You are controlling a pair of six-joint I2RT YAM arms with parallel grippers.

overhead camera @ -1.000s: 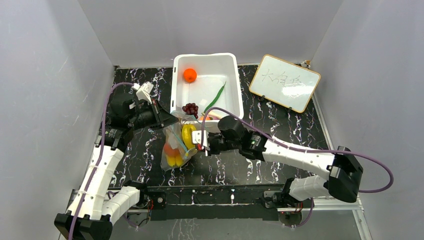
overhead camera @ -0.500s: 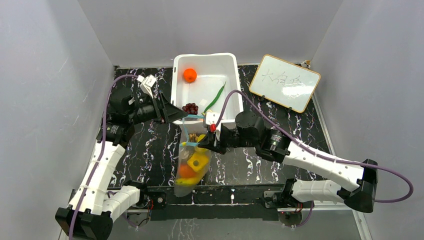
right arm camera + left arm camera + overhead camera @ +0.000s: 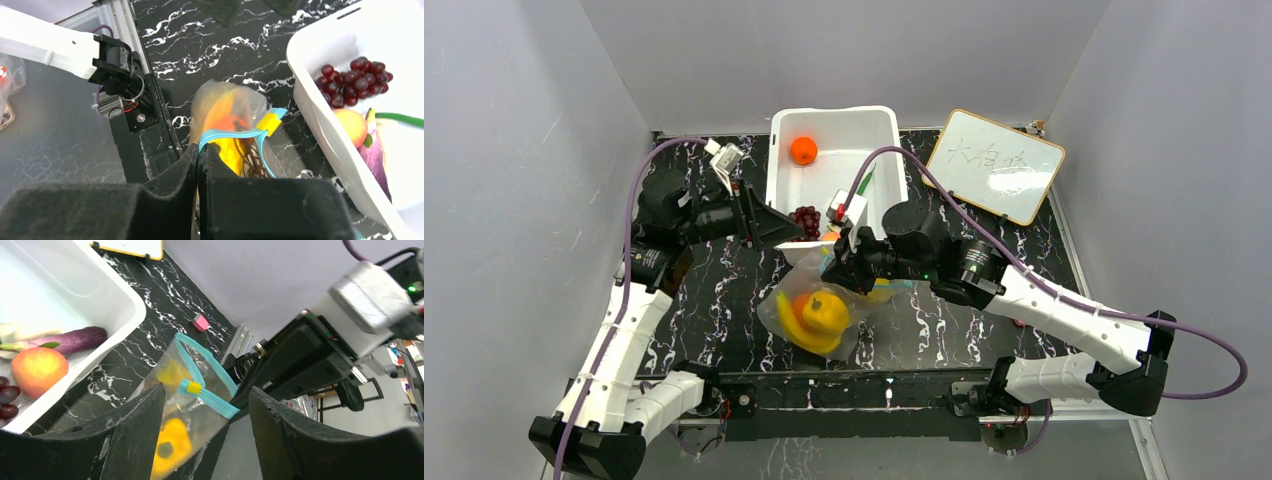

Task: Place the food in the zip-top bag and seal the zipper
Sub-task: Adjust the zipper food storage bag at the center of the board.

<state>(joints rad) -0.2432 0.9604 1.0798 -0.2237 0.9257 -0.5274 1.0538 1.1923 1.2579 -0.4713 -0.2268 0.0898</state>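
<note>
The zip-top bag (image 3: 816,318) is held up over the counter (image 3: 724,290), between the white tub (image 3: 776,170) and the arm bases. Whether its bottom rests on the counter cannot be told. A yellow pepper (image 3: 825,312), a banana (image 3: 809,340) and an orange-coloured piece (image 3: 801,303) are seen through its clear wall. The zipper (image 3: 235,134) is clamped at one end by the right end effector (image 3: 199,150), whose fingers are pressed together on the teal strip, with the yellow tab (image 3: 270,121) just beyond. The left end effector (image 3: 206,392) is spread apart and grips nothing, with the bag's mouth near its fingertips.

Food is left in the tub: an orange (image 3: 803,150), grapes (image 3: 357,75), a green pod (image 3: 400,117), a peach-coloured fruit (image 3: 39,369) and a purple vegetable (image 3: 75,339). Filling is therefore judged unfinished. For the step to be done well, the free lip should be taken by the left end effector and drawn away from the clamped lip, so that a wide opening is offered. The flimsy film should be kept taut, lest the load spill.
</note>
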